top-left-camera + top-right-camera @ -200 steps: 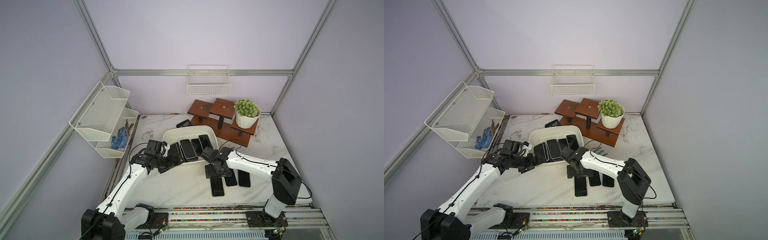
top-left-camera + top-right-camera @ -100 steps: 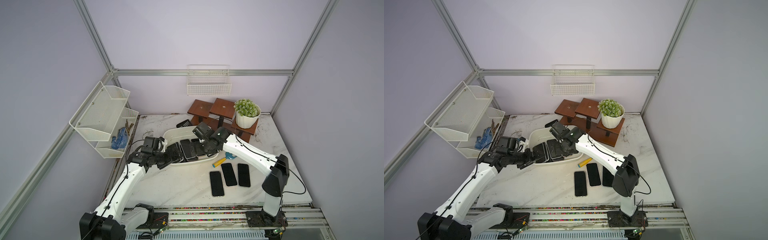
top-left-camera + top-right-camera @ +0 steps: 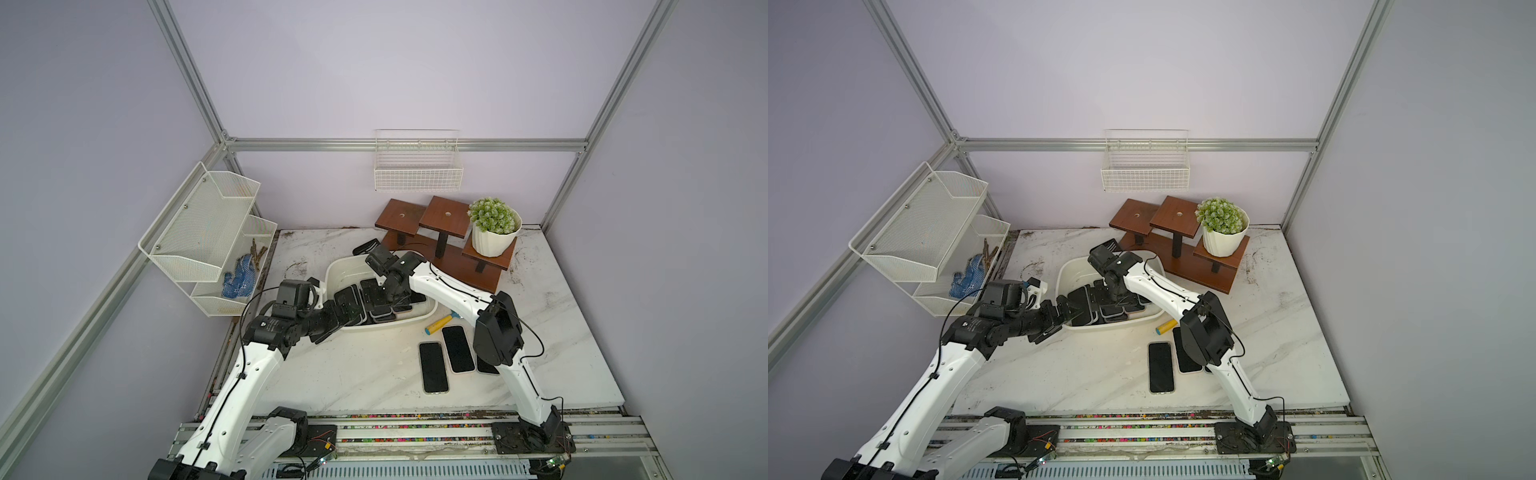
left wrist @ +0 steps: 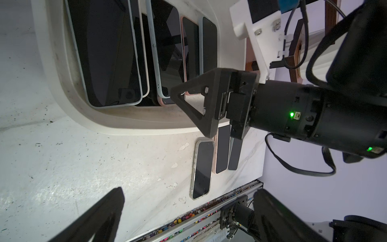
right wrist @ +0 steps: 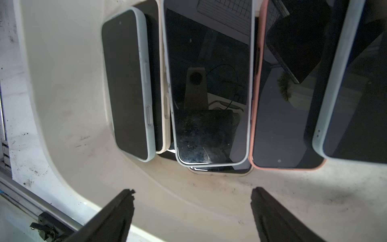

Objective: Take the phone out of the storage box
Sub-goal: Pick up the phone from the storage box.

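Right end effector point(image 5: 192, 190) near phone point(image 5: 209, 83)

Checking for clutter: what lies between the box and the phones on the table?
A yellow-handled tool lies on the table between box and phones, in both top views.

I note the left arm point(image 3: 253, 374) extends from the near left toward centre, its left gripper point(image 4: 188, 189) spread wide, empty. The right arm point(image 3: 449, 291) arches left toward centre, wrist pitched down, its right gripper point(image 5: 192, 189) parted, empty.
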Motion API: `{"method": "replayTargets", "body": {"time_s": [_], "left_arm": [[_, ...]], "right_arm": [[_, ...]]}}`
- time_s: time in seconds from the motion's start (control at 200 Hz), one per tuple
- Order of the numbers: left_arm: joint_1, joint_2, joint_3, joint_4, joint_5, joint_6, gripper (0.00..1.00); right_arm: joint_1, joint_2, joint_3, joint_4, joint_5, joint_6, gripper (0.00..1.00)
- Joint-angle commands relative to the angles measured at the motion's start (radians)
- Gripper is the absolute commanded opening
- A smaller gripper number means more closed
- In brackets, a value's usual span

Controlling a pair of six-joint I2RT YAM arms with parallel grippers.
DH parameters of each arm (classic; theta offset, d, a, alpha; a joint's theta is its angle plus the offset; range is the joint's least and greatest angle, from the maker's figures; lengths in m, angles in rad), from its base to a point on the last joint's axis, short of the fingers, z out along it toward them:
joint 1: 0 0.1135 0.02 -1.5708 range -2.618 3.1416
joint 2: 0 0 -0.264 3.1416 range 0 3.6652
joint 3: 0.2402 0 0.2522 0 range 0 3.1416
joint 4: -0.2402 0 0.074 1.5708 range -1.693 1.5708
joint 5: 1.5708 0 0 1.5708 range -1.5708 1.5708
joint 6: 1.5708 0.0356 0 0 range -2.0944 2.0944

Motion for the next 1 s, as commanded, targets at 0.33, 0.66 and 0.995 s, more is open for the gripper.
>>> {"method": "replayTargets", "body": {"time_s": [0.33,0.66,0.995], "left_arm": [[0.015,0.392,0.142,0.314,0.019,0.014,0.91],[0.028,0.693,0.336,0.264,0.043,0.153,0.73],[0.034,0.801,0.358,0.28,0.078,0.183,0.69]], "right_arm": [[-0.066,-0.274,-0.23,0.044,0.064,0.032,0.76],[-0.092,-0.583,-0.412,0.039,0.091,0.04,0.68],[-0.098,-0.669,-0.456,0.047,0.104,0.062,0.61]]}}
